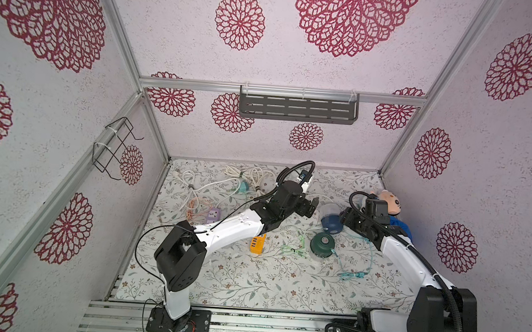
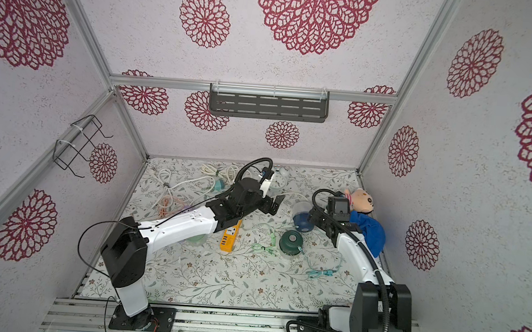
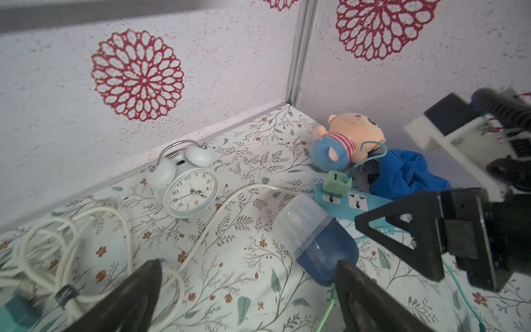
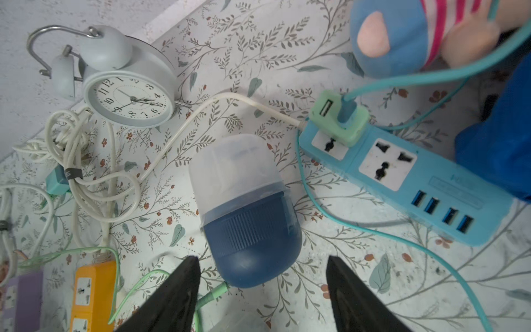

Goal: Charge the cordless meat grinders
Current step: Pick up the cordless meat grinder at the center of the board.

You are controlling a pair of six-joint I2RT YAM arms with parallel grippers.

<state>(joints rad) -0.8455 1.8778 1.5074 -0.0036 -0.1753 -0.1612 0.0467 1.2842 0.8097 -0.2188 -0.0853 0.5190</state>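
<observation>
Early yet: navy grinder [image 4: 253,230] lies on its side beside blue strip [image 4: 402,172], dome beyond the parted jaws of right gripper [image 4: 261,257], ungripped; left gripper [image 3: 247,261] gapes wide, empty. Nearby, dark green grinder [image 1: 322,241] stands upright, cable seating unclear. Floral mat [image 1: 282,286] is cluttered with cords [image 1: 193,184]; flower-print walls [image 1: 265,61] enclose it.

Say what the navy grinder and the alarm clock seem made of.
Navy grinder: likely plastic, matte ribbed navy dome, frosted translucent cup. Alarm clock: smooth white body, perhaps painted metal or plastic; bare shiny metal handle.
</observation>
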